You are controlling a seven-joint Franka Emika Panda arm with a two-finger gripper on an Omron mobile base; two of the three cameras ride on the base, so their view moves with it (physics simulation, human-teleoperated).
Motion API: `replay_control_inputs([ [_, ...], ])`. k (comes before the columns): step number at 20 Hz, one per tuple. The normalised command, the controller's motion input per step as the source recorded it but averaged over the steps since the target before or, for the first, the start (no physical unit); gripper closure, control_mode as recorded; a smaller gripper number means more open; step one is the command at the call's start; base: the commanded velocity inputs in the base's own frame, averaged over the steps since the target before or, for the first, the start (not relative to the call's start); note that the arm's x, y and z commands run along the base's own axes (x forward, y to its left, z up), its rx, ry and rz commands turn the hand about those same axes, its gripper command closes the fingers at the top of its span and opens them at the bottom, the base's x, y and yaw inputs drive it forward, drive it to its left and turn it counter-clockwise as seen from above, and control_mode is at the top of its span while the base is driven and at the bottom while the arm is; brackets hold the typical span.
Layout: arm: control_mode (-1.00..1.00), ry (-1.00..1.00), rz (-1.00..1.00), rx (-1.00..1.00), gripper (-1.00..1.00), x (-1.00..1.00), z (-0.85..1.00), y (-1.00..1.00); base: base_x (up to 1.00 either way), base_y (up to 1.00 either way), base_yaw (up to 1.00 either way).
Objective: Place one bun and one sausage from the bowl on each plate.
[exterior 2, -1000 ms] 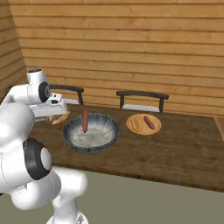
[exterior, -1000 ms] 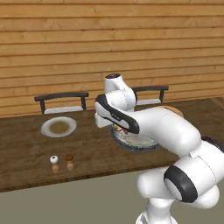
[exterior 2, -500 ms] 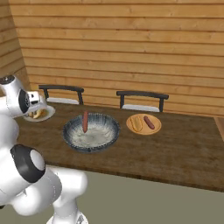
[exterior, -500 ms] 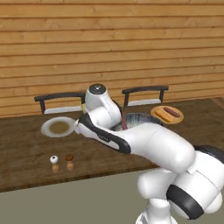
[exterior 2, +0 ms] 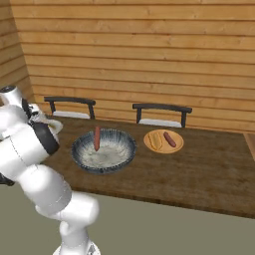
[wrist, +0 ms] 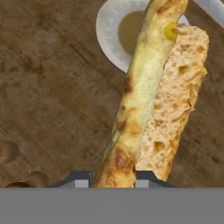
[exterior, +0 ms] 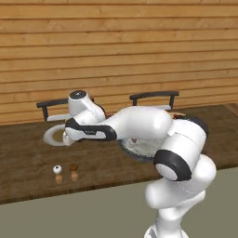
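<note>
My gripper [wrist: 113, 179] is shut on a long toasted bun [wrist: 148, 87], which hangs above the table just short of the white plate with a brownish centre [wrist: 111, 39]. In the left base view the arm reaches left, and the gripper [exterior: 66, 138] sits at the near edge of that plate [exterior: 50, 137]. The patterned bowl [exterior 2: 103, 149] stands mid-table with one sausage [exterior 2: 96, 138] leaning inside it. To its right, an orange plate [exterior 2: 163, 141] carries a bun and a sausage.
Two small shakers [exterior: 57, 169] [exterior: 73, 167] stand near the table's front edge, left of the arm. Behind the table are two dark chairs [exterior 2: 69, 101] [exterior 2: 162, 108] against a wooden wall. The arm hides part of the bowl [exterior: 139, 149] in the left base view.
The arm has swung left from over the bowl, carrying the bun to the white plate on the left side of the table.
</note>
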Motion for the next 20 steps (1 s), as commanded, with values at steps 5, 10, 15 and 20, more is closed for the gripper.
replay_control_inputs([
  [5, -1.0, 0.24, 0.09, -0.12, 1.0, 0.84, -0.09, 0.89, 0.0, 0.0, 0.0],
  [10, -1.0, 0.0, 0.01, 0.0, 1.0, 0.5, -0.35, 0.68, 0.0, 0.0, 0.0],
  [15, -1.0, -0.07, -0.08, 0.0, 1.0, 0.25, -0.47, 0.07, 0.0, 0.0, 0.0],
  [20, -1.0, -0.17, -0.14, 0.11, 1.0, 0.28, -0.53, -0.22, 0.0, 0.0, 0.0],
])
